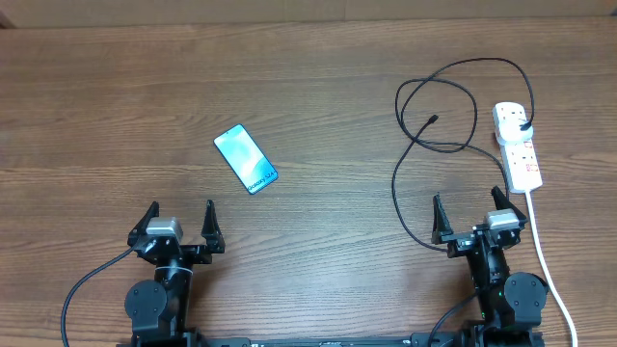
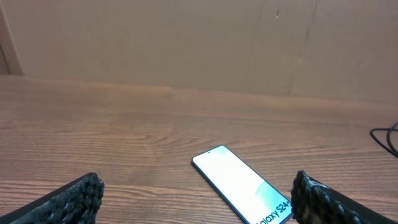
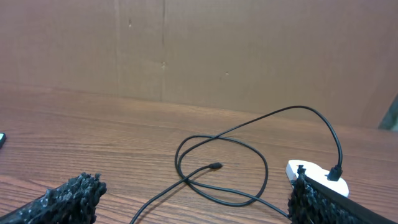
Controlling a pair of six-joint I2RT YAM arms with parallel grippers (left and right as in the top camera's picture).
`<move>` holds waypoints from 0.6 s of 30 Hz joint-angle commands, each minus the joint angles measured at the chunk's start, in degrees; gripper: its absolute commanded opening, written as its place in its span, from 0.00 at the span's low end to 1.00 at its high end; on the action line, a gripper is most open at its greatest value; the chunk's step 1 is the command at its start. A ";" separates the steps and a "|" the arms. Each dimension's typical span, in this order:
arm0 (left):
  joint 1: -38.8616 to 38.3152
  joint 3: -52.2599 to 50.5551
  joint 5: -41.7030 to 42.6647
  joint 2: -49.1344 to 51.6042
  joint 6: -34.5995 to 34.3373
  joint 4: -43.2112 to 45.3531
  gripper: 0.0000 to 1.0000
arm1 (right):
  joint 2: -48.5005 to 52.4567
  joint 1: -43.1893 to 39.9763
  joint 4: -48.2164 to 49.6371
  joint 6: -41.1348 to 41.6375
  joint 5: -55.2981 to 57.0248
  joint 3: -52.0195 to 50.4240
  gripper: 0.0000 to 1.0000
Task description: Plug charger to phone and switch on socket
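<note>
1. Two arms sit low at the near edge of the tabletop point(image 1: 318, 87), well apart and both folded back. Each claw points toward the far edge, where a brown board wall point(image 2: 186, 43) rises.
2. Left claw point(image 1: 182, 208): fingers spread wide with nothing between them, well above the wood. Bare wood lies ahead of it and to its left.
3. Right claw point(image 1: 467, 198): fingers likewise spread wide and holding nothing. The socket's white cord point(image 1: 542, 251) runs close past its right side to the near edge. A strand of the charger passes just left of its left finger.
4. Charger point(image 1: 394, 183): it lies in loose overlapping loops ahead of the right claw, reaching toward the far edge. Its black plug point(image 1: 522, 123) is seated in the socket's far end.
5. Socket point(image 1: 518, 145): it lies lengthwise at the right of the tabletop, ahead of the right claw and a little to its right. I cannot tell how its switches are set.
6. Phone point(image 1: 246, 159): it lies flat and screen up on a diagonal, ahead of the left claw and slightly to its right. The lettered end is nearer the arms, there is open wood on every side, and the charger is well apart from it.
7. Connector tip point(image 1: 433, 119): it lies free on the wood inside the loops, touching neither phone nor claw.
</note>
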 commanded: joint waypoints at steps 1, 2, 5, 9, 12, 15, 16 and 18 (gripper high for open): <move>0.26 -0.17 0.57 -0.09 1.05 -0.09 1.00 | -0.63 -0.28 0.13 -0.07 0.52 -0.61 1.00; 0.26 -0.17 0.57 -0.09 1.05 -0.09 1.00 | -0.63 -0.28 0.15 -0.07 0.52 -0.61 1.00; 0.26 -0.17 0.57 -0.09 1.05 -0.09 1.00 | -0.63 -0.28 0.15 -0.07 0.52 -0.61 1.00; 0.26 -0.17 0.57 -0.09 1.05 -0.09 1.00 | -0.63 -0.28 0.15 -0.07 0.52 -0.61 1.00; 0.26 -0.17 -0.33 -0.09 1.07 -0.07 1.00 | -0.63 -0.28 0.15 -0.07 0.52 -0.61 1.00; 0.26 -0.17 -0.50 -0.09 1.07 -0.20 1.00 | -0.63 -0.28 0.13 -0.04 0.52 -0.61 1.00; 0.26 -0.17 -0.72 -0.09 1.07 -0.20 0.99 | -0.63 -0.28 0.13 -0.04 0.52 -0.61 1.00; 0.26 -0.17 -0.63 -0.09 1.03 -0.13 1.00 | -0.63 -0.28 0.15 -0.04 0.52 -0.61 1.00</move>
